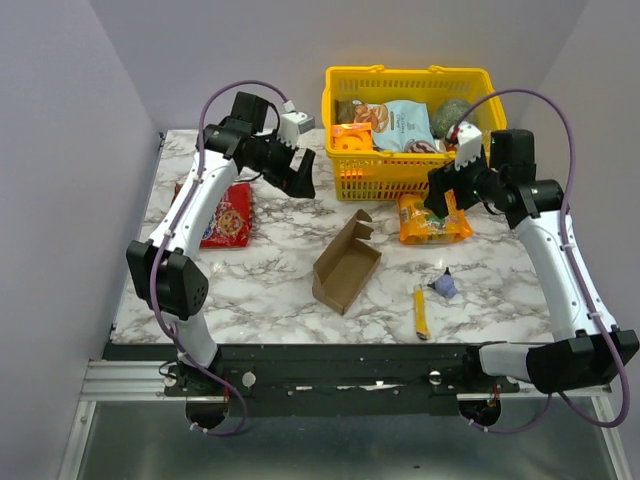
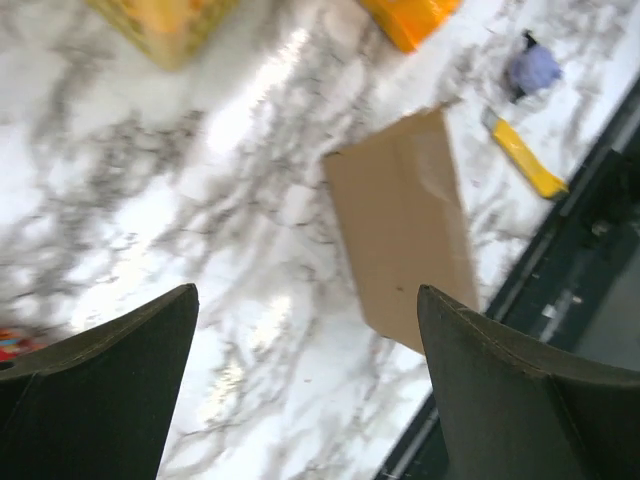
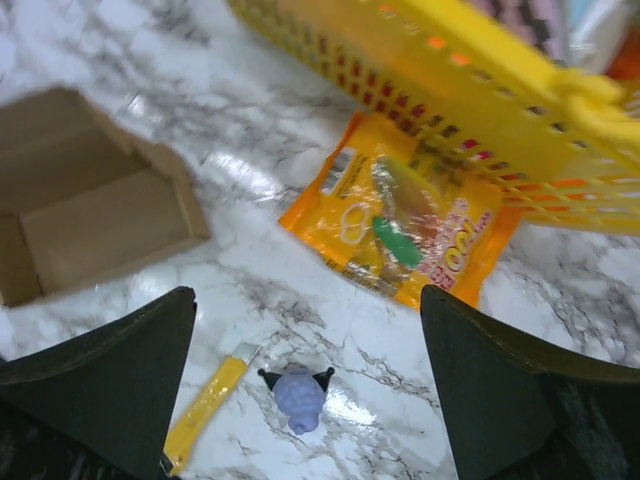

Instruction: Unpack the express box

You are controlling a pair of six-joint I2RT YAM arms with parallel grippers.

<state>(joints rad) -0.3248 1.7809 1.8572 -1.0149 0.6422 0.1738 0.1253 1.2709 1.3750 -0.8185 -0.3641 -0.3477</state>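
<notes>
Where the express box sits: near the middle of the marble table, lying flat and turned diagonally, between the two arms.
Box state: open at the top, one flap standing up at its far end; the right wrist view shows only bare cardboard inside. The left wrist view shows one plain brown face.
Contact: neither gripper touches the box.
Left gripper: raised above the table on the far left side, fingers spread wide, nothing between them; in its own view marble and the box show in the gap.
Right gripper: raised just in front of the basket, jaws spread wide, holding nothing; its own view looks down on loose items.
Orange snack bag: flat on the table just right of the box's far end, close against the basket front.
Yellow box cutter: on the table to the near right of the box, apart from it.
Small purple figure: just beside the box cutter's far end.
Red snack bag: flat at the left, partly under the left arm.
Yellow plastic basket: far edge of the table, holding several snack packs, among them a pale blue bag.
</notes>
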